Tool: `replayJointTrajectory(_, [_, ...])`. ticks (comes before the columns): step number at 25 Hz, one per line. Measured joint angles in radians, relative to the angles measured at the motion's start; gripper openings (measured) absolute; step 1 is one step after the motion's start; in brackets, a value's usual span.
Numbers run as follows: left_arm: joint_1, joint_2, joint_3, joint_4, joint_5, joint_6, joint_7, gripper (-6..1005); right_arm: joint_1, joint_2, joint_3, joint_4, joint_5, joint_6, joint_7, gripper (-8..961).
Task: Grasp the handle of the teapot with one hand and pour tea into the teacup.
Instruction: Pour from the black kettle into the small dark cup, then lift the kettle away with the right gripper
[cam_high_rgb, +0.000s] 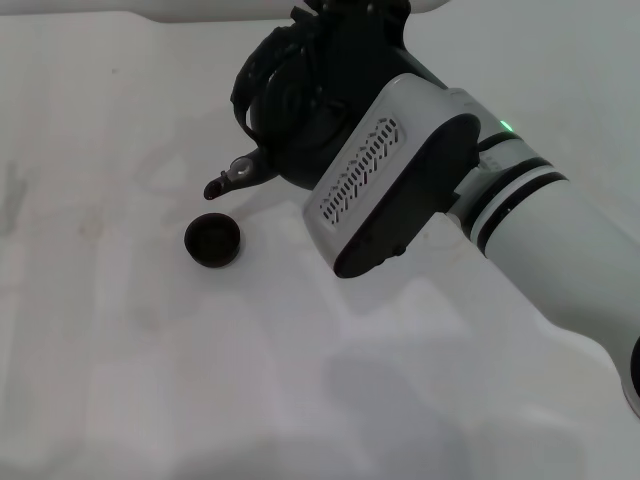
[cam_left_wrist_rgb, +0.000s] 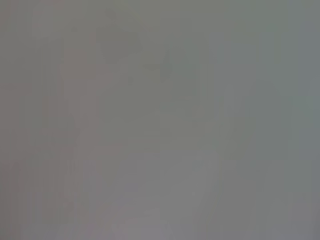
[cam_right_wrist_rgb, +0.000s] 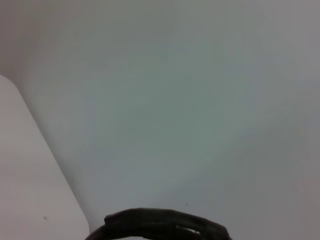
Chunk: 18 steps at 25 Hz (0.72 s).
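On the white table (cam_high_rgb: 120, 380), the teacup (cam_high_rgb: 213, 241) sits low and upright toward the left in the head view, with nothing touching it. Just above and to its right, the teapot (cam_high_rgb: 290, 140) is tilted, its short spout (cam_high_rgb: 228, 178) with the silvery cap pointing down and left, ending close over the cup's far rim but apart from it. The handle (cam_high_rgb: 262, 62) arches over the pot's upper side. The right arm's white wrist housing (cam_high_rgb: 395, 185) lies across the pot's right half, and the right gripper's fingers clasp the handle. The right wrist view shows only 1 dark ribbed arc, the handle (cam_right_wrist_rgb: 160, 225), at its edge. The left wrist view shows nothing distinct.
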<state>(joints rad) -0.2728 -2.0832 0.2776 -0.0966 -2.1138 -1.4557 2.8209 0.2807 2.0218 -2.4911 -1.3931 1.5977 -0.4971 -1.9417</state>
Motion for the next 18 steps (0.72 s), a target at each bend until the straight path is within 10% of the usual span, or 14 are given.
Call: replayJointTrajectory(18, [-0.002, 0.0, 0.0, 0.0, -0.003, 0.002, 0.0, 890, -0.005, 0.0, -0.005, 0.0, -0.024, 0.0, 0.005, 98])
